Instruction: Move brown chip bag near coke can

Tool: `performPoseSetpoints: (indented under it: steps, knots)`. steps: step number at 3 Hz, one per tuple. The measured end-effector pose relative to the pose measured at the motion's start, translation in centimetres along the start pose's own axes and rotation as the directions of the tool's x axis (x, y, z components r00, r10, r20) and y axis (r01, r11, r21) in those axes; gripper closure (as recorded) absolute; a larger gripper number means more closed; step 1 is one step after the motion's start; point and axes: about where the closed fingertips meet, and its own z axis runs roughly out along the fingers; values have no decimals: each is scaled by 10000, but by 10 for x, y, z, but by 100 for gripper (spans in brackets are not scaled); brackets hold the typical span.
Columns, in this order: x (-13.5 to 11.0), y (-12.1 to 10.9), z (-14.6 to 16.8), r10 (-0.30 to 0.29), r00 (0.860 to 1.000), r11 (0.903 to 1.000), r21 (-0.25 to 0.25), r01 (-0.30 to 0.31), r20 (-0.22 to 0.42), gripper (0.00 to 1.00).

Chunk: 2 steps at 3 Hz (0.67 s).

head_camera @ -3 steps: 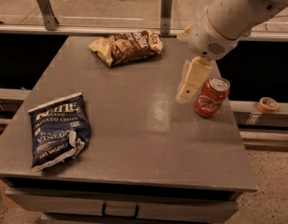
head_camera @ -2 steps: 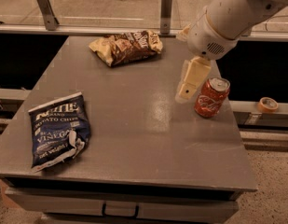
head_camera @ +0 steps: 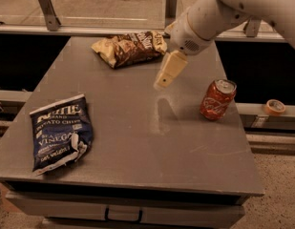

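Brown chip bag (head_camera: 130, 47) untouched at the far edge of the table (head_camera: 137, 142), with the gripper (head_camera: 165, 78) now heading its way.

A second ago I had the gripper hanging just beside the coke can (head_camera: 217, 100). It has since swung left and a little farther off, and now hovers above the table between can and bag, nearer the bag's right end. I read that as the approach to the pick, with the whole carry still to do. I cannot tell how far open it is; nothing appears to be in it. Bag and can lie where they were, well apart, the can upright near the right edge. The can's white script is the Coke logo. The dark blue bag (head_camera: 61, 132) at near left reads "Kettle", "Potato Chips" and "Vinegar". I cannot make out the brown bag's white lettering.
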Motion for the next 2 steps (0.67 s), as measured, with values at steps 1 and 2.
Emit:
performPoseSetpoints:
  steps: [1, 2]
  knots:
    - [-21, -41, 39, 552, 9958, 9979, 297, -575, 731, 0]
    - [-45, -71, 84, 1110, 9879, 9922, 456, -1164, 1086, 0]
